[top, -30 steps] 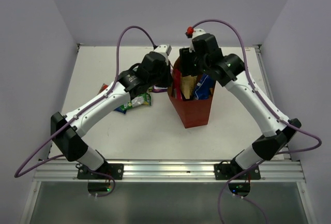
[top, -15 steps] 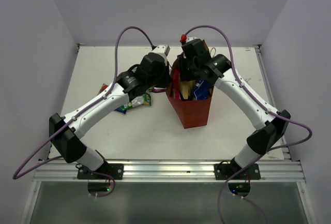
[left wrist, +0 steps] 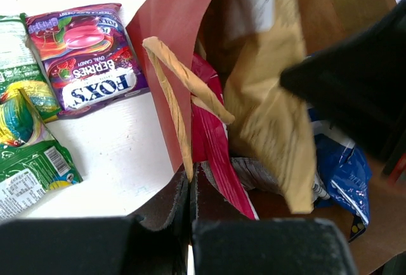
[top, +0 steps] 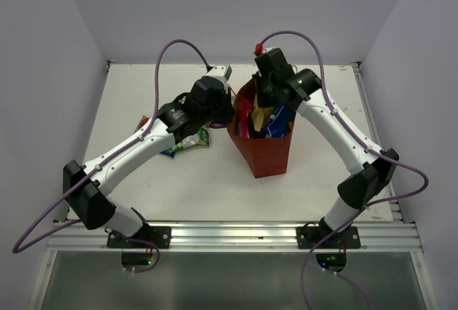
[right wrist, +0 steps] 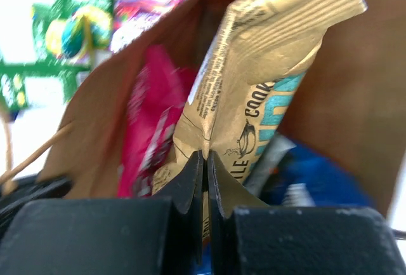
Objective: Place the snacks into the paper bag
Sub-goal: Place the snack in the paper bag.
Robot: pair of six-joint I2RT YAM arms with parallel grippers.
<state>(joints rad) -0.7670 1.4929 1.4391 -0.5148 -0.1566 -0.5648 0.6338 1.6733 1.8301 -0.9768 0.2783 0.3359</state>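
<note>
The red-brown paper bag (top: 265, 156) stands upright mid-table with its mouth open. My left gripper (top: 229, 119) (left wrist: 190, 183) is shut on the bag's left rim, where the tan twine handle (left wrist: 184, 84) meets the wall. My right gripper (top: 266, 106) (right wrist: 206, 160) reaches down into the mouth, shut on a fold of the tan-brown snack packet (right wrist: 266, 65) (left wrist: 266, 110). A pink packet (left wrist: 212, 135) (right wrist: 149, 116) and a blue-and-white one (left wrist: 342, 167) stand inside beside it. The purple candy packet (left wrist: 89, 53) and green packets (left wrist: 25, 135) (top: 189, 140) lie on the table left of the bag.
The white table (top: 200, 181) is walled at the back and on both sides. Both arms crowd the bag's mouth from either side. The loose packets lie under my left forearm (top: 143, 145).
My right gripper has closed from part open onto the tan-brown packet inside the bag, and has shifted slightly left. The left gripper has kept its grip on the bag's rim.
</note>
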